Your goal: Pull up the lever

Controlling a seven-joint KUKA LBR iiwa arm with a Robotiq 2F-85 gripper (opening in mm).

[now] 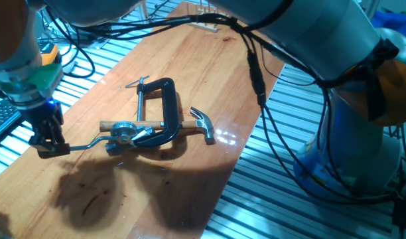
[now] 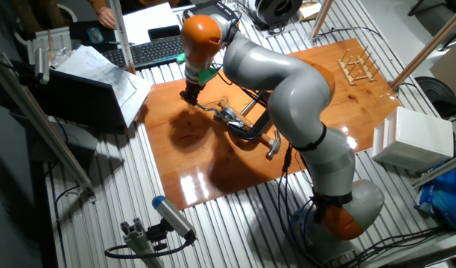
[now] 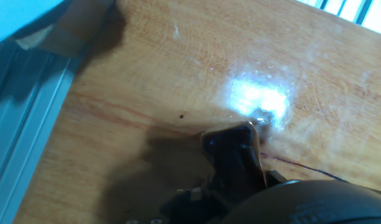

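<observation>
Gripper at the left of the frame holds the lever by its end. Lift slowly and keep hold.

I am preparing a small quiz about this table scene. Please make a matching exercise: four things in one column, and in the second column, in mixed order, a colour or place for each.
Things:
1. C-clamp
2. hammer
3. lever
4. tool

Descriptions:
A. at the lever's far end, by the board's edge
B. black, lying over the hammer handle
C. thin bent silver arm joined to a silver hub
D. pale wooden handle, metal claw head

Pairs: 1-B, 2-D, 3-C, 4-A
</observation>
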